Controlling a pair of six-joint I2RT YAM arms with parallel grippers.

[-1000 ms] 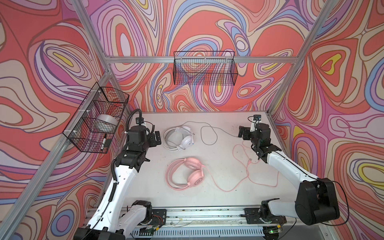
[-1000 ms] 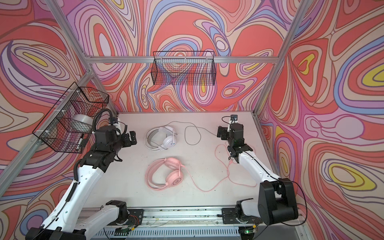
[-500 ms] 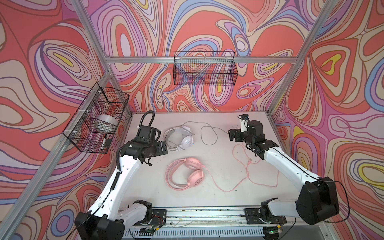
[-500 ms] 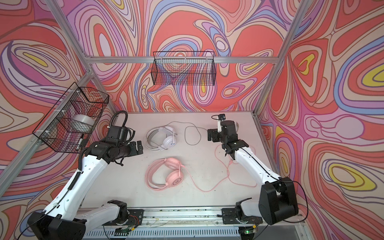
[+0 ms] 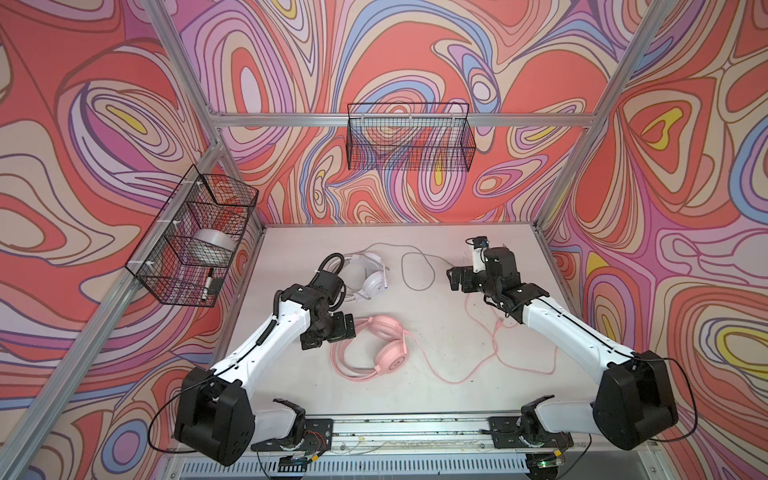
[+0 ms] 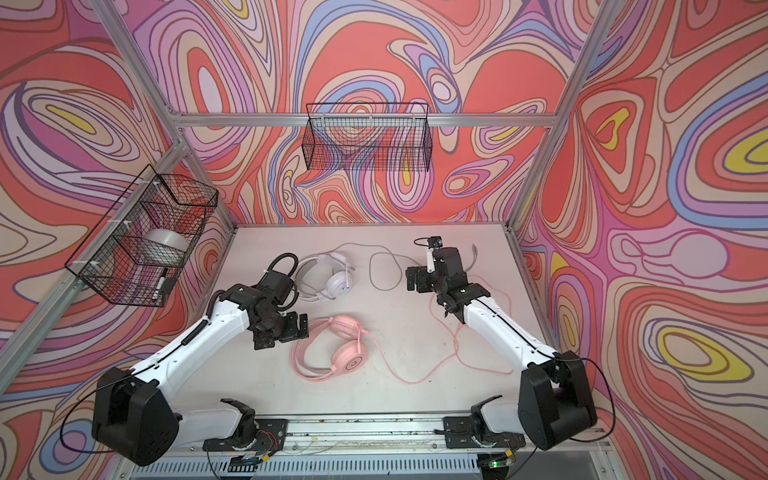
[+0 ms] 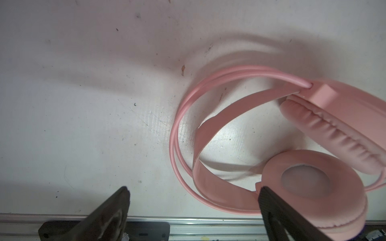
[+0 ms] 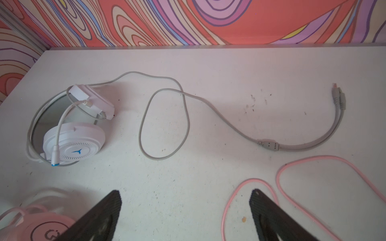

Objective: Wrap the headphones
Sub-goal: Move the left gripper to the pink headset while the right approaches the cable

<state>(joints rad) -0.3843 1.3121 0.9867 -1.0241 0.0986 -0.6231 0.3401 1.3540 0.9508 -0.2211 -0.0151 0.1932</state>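
The pale, scuffed table (image 5: 415,399) fills the lower middle of both top views and carries two headsets, well apart. The pink headset (image 5: 390,353) lies flat just below the centre of the frame. It is pink all over, with padded round cups and a double band. Its band loops out toward the lower left, and the two cups sit close together on the right, the lower one outer face up. Its long axis runs roughly left to right. The white headset (image 5: 370,280) lies above it, left of centre. Its band arches to the upper left and its cups sit at the lower right, one showing a blue mark in the right wrist view. The pink cable (image 5: 469,374) trails rightward from the pink cups in loose loops and passes under the right arm. The grey-white cable (image 5: 409,274) leaves the white headset to the right, forms one loop and ends in twin plugs near the right wall. The left claw (image 5: 328,334) is spread wide and empty, just left of the pink band. The right claw (image 5: 460,281) is also wide open and empty, just right of the grey-white loop.
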